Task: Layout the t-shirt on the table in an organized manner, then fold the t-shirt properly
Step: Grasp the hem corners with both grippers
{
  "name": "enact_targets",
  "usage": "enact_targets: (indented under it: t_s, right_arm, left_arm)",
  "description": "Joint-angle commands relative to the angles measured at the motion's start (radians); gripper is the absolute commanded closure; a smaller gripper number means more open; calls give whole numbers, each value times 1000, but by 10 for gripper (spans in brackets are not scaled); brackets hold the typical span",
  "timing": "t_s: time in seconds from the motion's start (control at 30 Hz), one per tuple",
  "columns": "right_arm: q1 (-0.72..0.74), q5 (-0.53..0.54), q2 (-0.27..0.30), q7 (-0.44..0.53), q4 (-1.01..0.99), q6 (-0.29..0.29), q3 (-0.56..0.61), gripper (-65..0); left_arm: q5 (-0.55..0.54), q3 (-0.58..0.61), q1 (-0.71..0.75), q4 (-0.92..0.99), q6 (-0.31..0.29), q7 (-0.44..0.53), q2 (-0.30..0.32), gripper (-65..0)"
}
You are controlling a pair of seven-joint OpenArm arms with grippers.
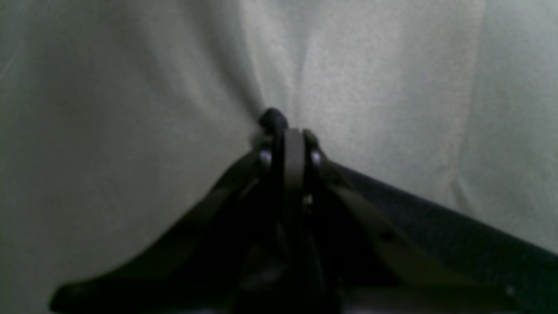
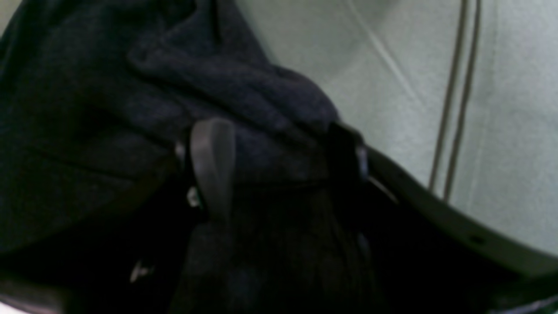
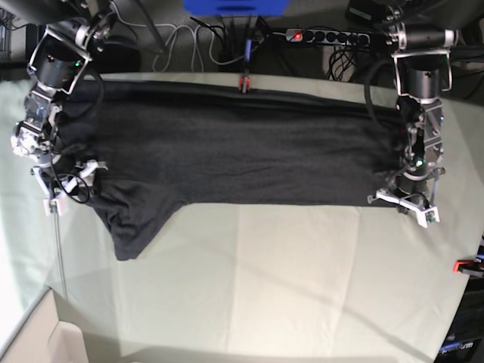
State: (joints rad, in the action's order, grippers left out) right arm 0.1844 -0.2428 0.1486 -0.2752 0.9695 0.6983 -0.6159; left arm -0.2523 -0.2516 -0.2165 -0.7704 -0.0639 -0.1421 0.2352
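Observation:
The charcoal t-shirt [image 3: 227, 151] lies spread flat across the far half of the table [image 3: 287, 280], with one sleeve [image 3: 136, 227] trailing toward the front left. At the shirt's right edge my left gripper [image 3: 406, 200] is shut on a small pinch of dark fabric [image 1: 272, 118], and the hem [image 1: 436, 222] runs off to the lower right. At the shirt's left edge my right gripper [image 3: 68, 185] stands with its jaws wide. A thick fold of the t-shirt [image 2: 270, 131] fills the gap between its fingers [image 2: 212, 161].
A red clamp [image 3: 244, 82] holds the cloth at the far edge, and another [image 3: 467, 265] sits at the right edge. A power strip [image 3: 325, 35] and cables lie behind the table. A thin cable [image 2: 453, 109] hangs over the cloth by the right gripper. A pale box [image 3: 45, 340] stands at the front left.

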Motion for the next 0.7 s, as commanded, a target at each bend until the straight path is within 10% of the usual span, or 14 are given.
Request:
enact_targets:
  t_s: [0.0, 0.2, 0.67]
  right_arm:
    - [13, 13, 9, 15, 12, 0, 0, -318]
    - [19, 12, 9, 15, 12, 0, 0, 0]
    - [191, 10, 38, 4, 47, 0, -6, 0]
  left_arm:
    - [-2, -1, -13, -11, -6, -14, 8, 0]
    - [-2, -1, -16, -65, -6, -14, 8, 0]
    - [-2, -2, -54, -272, 2, -24, 8, 0]
